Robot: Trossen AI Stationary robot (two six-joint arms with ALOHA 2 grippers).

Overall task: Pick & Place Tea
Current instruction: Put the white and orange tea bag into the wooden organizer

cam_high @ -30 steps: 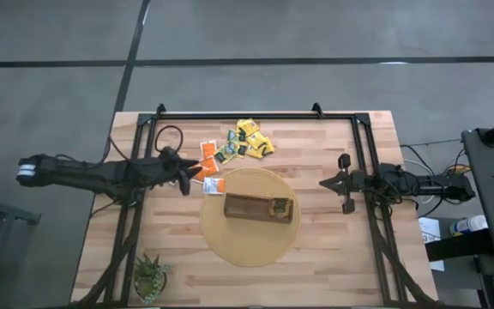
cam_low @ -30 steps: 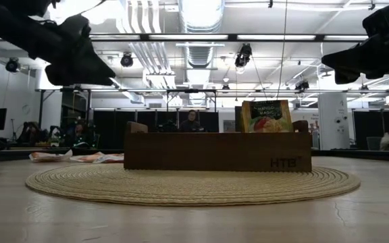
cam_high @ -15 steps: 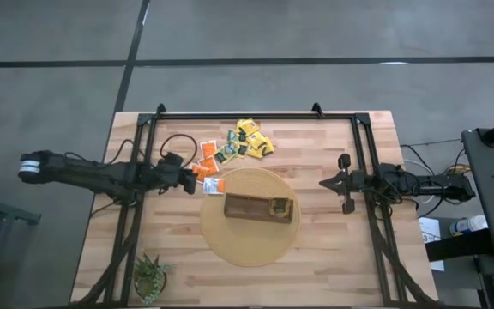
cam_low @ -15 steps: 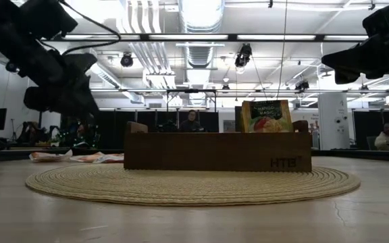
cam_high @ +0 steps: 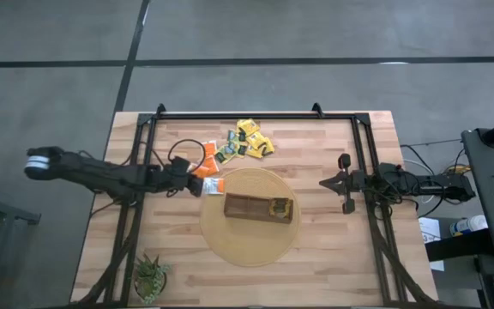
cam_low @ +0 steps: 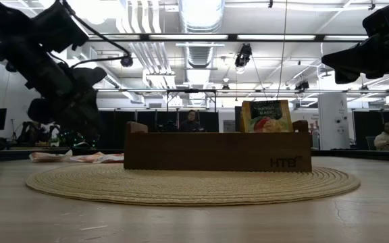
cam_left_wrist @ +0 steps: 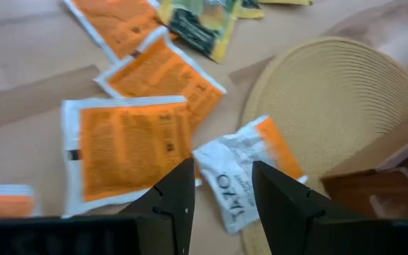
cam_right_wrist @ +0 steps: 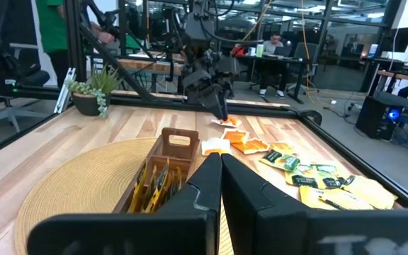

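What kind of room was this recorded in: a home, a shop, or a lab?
Most likely a robotics lab or open workshop. Exposed ceiling ducts run overhead, people sit at desks with computers behind the wooden table, and a bare concrete floor surrounds it.

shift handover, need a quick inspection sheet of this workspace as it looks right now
surface: wooden table, round woven mat in the middle
job's things: tea sachets loose beyond the mat; brown box on the mat, several sachets standing in it
clutter: potted plant at a near corner
grippers: left gripper open, low over the orange sachets, holding nothing; right gripper shut, empty, waiting at the right of the mat
cables: black cable looping off the left arm
surroundings: people at desks in the room behind the table
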